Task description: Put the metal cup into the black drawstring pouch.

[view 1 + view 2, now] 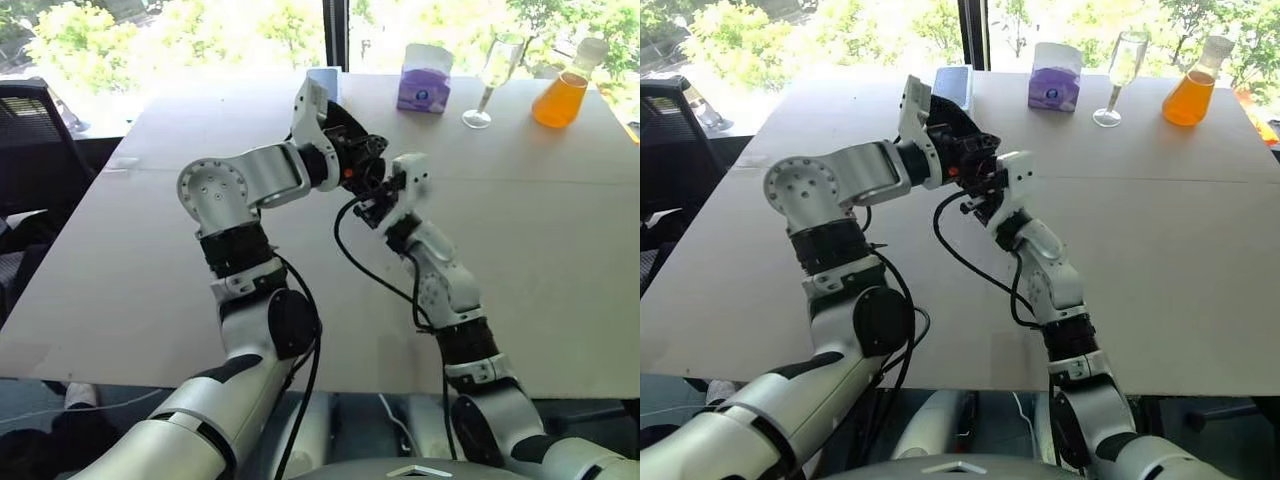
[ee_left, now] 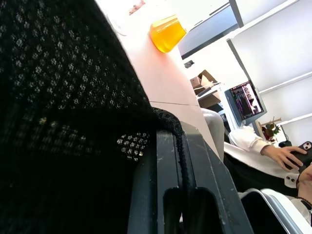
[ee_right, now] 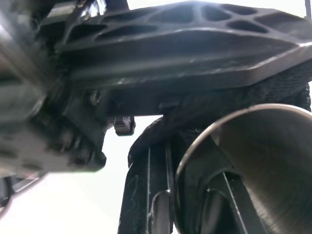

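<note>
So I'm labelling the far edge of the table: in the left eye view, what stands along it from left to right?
Pale blue box behind the raised arm → purple and white tissue pack → clear stemmed wine glass → stoppered glass flask of orange liquid.

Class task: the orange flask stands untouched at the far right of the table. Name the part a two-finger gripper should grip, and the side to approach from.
Grip the narrow neck of the orange flask from the near side, fingers level: the body widens downward, and the wine glass stands close on its left.
</note>
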